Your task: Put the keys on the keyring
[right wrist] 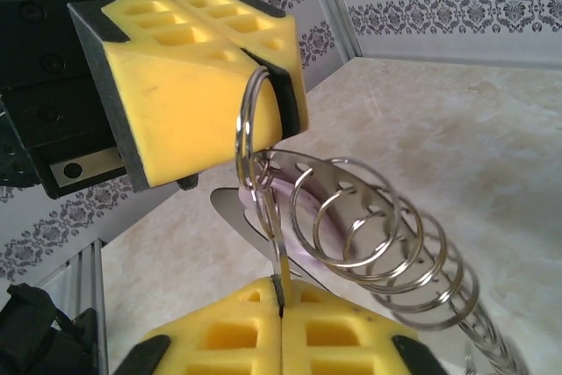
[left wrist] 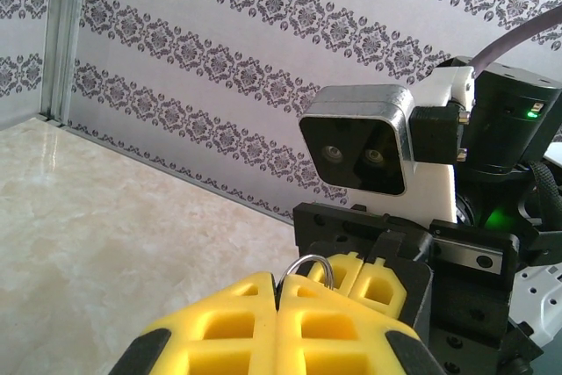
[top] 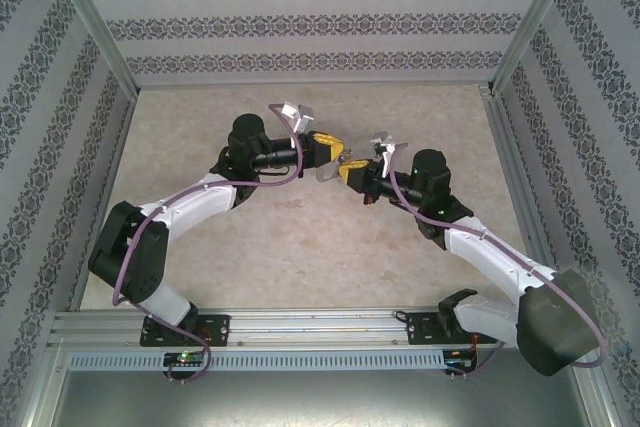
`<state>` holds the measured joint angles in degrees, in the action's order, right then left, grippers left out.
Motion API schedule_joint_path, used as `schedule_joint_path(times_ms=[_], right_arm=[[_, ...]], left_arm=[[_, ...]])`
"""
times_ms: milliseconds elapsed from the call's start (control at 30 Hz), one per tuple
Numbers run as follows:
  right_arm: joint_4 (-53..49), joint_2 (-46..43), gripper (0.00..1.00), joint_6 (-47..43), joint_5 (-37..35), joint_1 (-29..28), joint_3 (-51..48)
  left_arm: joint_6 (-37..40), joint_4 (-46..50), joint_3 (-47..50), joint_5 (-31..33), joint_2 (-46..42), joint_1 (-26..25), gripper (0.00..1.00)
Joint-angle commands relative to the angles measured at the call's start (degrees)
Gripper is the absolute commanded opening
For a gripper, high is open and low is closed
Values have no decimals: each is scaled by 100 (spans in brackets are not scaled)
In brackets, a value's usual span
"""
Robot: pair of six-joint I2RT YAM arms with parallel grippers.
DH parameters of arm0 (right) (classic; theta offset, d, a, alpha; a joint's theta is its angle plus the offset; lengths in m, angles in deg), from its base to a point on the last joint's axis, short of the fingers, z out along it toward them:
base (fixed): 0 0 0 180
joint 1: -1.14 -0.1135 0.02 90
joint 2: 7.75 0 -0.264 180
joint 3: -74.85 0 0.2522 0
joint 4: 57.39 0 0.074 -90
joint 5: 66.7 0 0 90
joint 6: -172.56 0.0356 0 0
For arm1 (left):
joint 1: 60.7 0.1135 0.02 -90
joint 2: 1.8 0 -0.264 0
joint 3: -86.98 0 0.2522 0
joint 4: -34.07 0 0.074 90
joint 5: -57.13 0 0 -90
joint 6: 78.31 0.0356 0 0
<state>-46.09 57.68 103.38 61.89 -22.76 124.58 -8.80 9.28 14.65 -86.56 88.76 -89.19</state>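
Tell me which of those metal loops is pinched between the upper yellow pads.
The double-wire ring at the row's left end, upright, its top clamped in the left gripper. The other loops trail down to the right, clear of those pads.

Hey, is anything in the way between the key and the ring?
No gap is left: the ring, clamped by the left gripper, overlaps the key above the right gripper. Only the wire coil crowds that spot.

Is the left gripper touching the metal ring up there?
Touching. In the right wrist view, the top of the metal ring goes right into the closed seam at the tip of the left gripper, with no gap showing.
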Motion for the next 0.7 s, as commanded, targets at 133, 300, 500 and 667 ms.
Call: schedule_joint_path(times_ms=[133, 300, 500, 667], right_arm=[[-241, -116, 41, -146, -45, 77, -63], [-131, -359, 44, 19, -27, 339, -333], [-143, -709, 43, 164, 111, 534, -311], [-26, -779, 44, 370, 119, 540, -157]], left_arm=[[146, -127, 0, 55, -319, -43, 0], [188, -58, 3, 122, -353, -43, 0], [192, -49, 3, 129, -377, -43, 0], [184, -81, 49, 184, -392, -43, 0]])
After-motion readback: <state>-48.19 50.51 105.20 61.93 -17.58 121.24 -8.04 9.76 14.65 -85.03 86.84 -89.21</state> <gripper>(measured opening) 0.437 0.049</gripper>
